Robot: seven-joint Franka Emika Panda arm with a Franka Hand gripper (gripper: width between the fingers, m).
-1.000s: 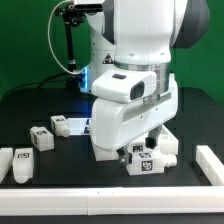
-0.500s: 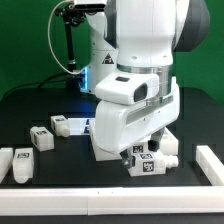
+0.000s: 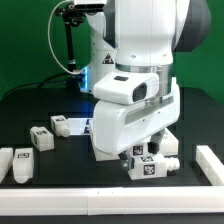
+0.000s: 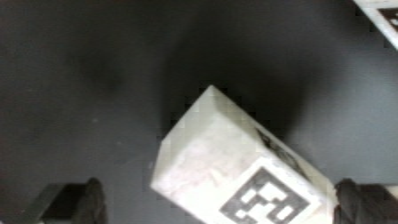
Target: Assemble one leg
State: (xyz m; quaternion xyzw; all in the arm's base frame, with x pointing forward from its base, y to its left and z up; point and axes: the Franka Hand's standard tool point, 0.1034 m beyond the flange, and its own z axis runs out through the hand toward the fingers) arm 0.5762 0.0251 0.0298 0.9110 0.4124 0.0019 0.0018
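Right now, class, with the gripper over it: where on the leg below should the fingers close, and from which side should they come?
Probably across the two long side faces of the leg, near mid-length, coming straight down from above. It is a narrow block, tagged face up, and the open gripper has its fingers either side of it, though it sits skewed to them.

Exterior view is looking bright and even, with light coming from overhead. The arm's white shell [image 3: 140, 40] is blowing out near the top of the frame, and the black tabletop [image 3: 40, 100] is swallowing the shadows. The wrist view is running dim and soft, the leg [image 4: 222, 160] blurring and its tag [image 4: 267, 195] smearing.
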